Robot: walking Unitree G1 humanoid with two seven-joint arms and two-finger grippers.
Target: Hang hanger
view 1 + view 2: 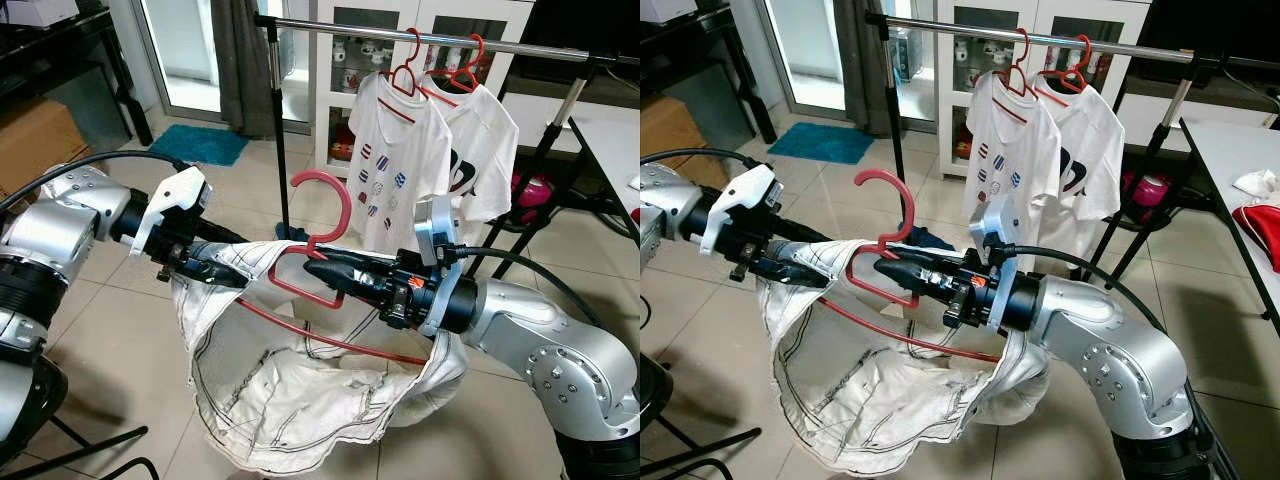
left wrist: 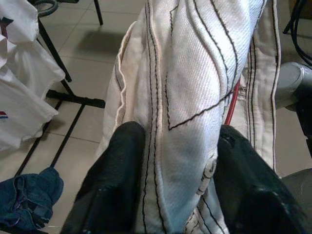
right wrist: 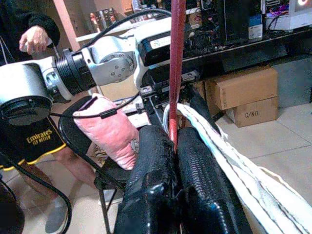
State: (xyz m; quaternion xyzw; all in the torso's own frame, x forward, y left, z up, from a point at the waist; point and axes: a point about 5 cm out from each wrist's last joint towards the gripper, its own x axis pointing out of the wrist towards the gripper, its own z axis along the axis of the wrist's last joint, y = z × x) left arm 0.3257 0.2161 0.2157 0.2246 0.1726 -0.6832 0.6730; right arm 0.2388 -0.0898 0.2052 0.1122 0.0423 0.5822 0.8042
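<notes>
Right wrist view has my right gripper (image 3: 176, 146) clamped on the red hanger (image 1: 322, 235), its hook above my fingers. Stiff, light plastic. My left gripper (image 2: 170, 180) is open around the soft white garment (image 1: 300, 390) sagging heavily below.

You lose the red hanger's (image 1: 318, 262) lower bar inside the white garment (image 1: 290, 390); the person's (image 3: 36, 39) body is cut off by the frame's edge.
</notes>
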